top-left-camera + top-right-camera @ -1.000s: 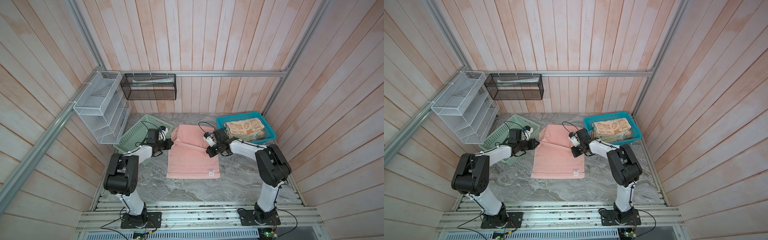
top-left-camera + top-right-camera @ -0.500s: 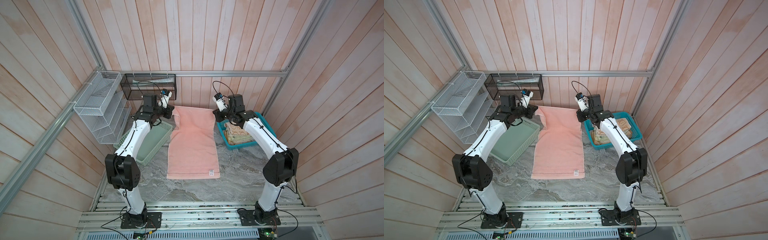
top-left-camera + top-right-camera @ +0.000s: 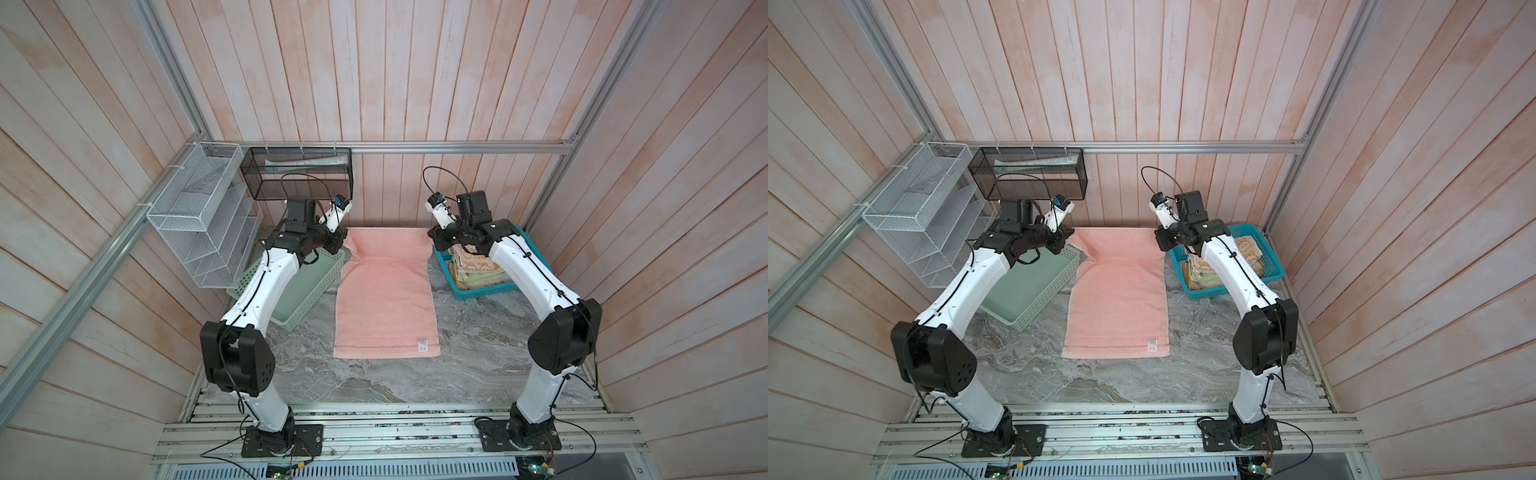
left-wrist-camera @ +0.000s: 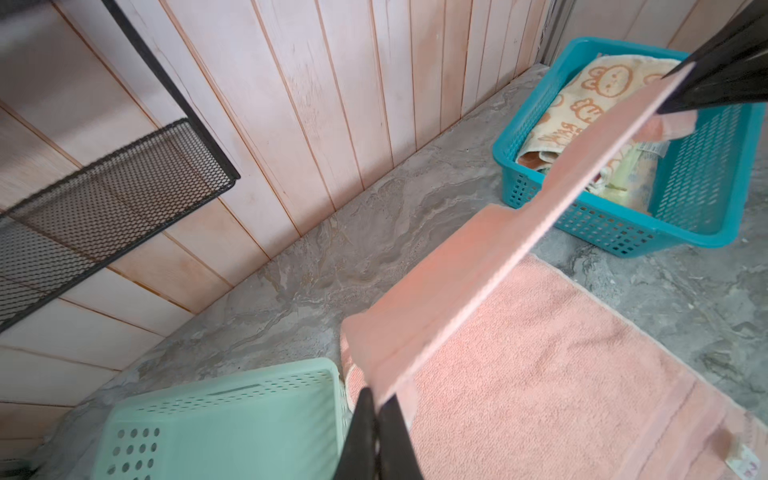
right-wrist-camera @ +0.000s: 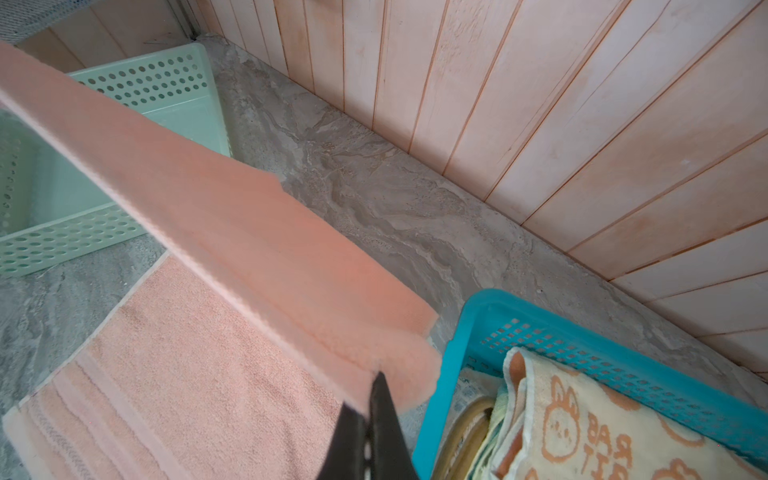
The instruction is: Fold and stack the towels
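Salmon towel [image 3: 384, 307] — long axis runs front-to-back; far edge lifted.

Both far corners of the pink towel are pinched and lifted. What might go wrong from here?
1. The left pincer and right pincer each hold only a thin corner of the salmon towel; one may slip mid-fold.
2. The right corner hangs close to the teal basket rim and might snag there.
3. The cloth is bunched near the left corner, so the fold may land skewed.
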{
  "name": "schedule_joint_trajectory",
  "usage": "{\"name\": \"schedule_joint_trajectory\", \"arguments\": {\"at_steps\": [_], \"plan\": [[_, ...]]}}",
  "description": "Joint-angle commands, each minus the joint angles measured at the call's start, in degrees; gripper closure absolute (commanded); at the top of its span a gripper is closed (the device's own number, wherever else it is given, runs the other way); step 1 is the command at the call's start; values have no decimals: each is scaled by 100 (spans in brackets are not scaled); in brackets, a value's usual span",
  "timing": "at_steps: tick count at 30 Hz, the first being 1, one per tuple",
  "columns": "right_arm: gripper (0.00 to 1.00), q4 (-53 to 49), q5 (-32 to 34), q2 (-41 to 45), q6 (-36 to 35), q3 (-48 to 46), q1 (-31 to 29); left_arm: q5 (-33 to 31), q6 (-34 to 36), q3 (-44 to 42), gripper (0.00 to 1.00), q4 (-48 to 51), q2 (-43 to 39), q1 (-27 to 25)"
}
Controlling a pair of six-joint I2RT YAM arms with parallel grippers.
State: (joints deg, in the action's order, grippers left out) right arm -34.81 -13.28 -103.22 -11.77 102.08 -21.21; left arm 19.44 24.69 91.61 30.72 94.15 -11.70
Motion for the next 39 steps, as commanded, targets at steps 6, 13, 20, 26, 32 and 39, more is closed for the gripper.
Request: {"name": "schedule_joint_trajectory", "arguments": {"at_steps": [6, 13, 20, 26, 32, 39], "plan": [[100, 36, 287, 1580, 900, -2921, 311, -1803, -236, -2002, 100, 328, -1324, -726], [100, 317, -602, 1889, 1190, -4333, 294, -1497, -1290, -3172, 100, 593, -1740, -1035], [100, 533, -637, 1555, 1283, -4353, -15, -1507, -1284, -2979, 100, 100, -1731, -641], [100, 373, -246, 1084, 1125, -3063, -69, -1549, -363, -1434, 100, -146, -940, -36], [100, -191, 143, 386, 793, -1508, -55, -1403, 569, 569, 100, 22, 100, 382], [100, -313, 526, 303, 794, -860, 221, -1707, 1750, 1464, 100, -165, 505, 576]]}}
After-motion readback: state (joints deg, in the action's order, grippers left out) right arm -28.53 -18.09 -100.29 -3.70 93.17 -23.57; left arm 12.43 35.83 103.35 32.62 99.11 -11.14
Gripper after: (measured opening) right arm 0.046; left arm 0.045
